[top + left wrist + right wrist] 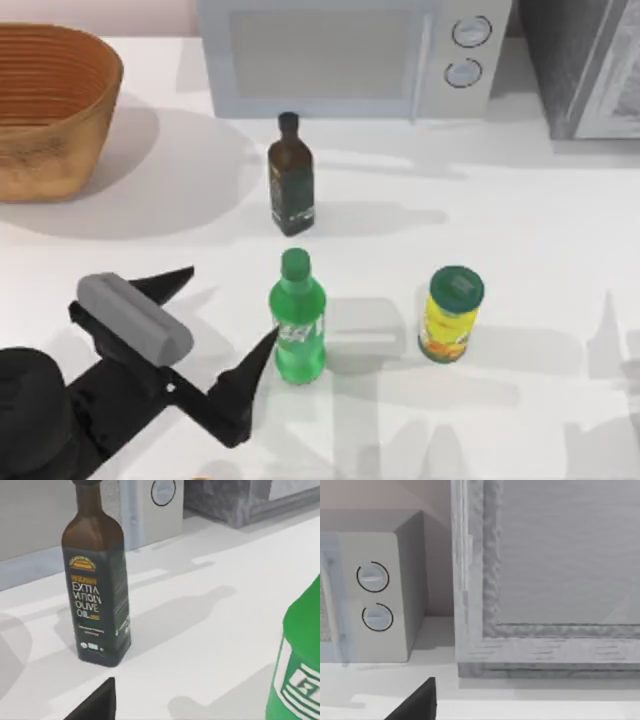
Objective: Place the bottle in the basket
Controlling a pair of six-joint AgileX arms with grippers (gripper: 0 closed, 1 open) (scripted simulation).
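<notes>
A white table [520,230] seen from above. Nearest the camera, at the lower left, the left gripper [228,318] reaches in low over the table with its two dark fingers spread wide apart and nothing between them. One fingertip [262,348] is just beside the bottle [298,318], at its left; whether they touch is unclear. The other finger points toward the back of the table, well left of the bottle.

The bottle stands upright near the table's middle, green with a green cap and a white-and-green label. To its right, a little apart, stands a yellow can [450,313] with a green lid.

Behind the bottle stands a dark oil bottle [290,176], upright; the left wrist view shows its label reading olive oil.

At the far left sits the basket [52,110], orange-brown wicker, well apart from the bottle. Along the back edge are a microwave [350,55] and, at the far right, a grey cabinet [585,65].

The right wrist view faces the microwave's dials and the cabinet; the right gripper's state cannot be told.
</notes>
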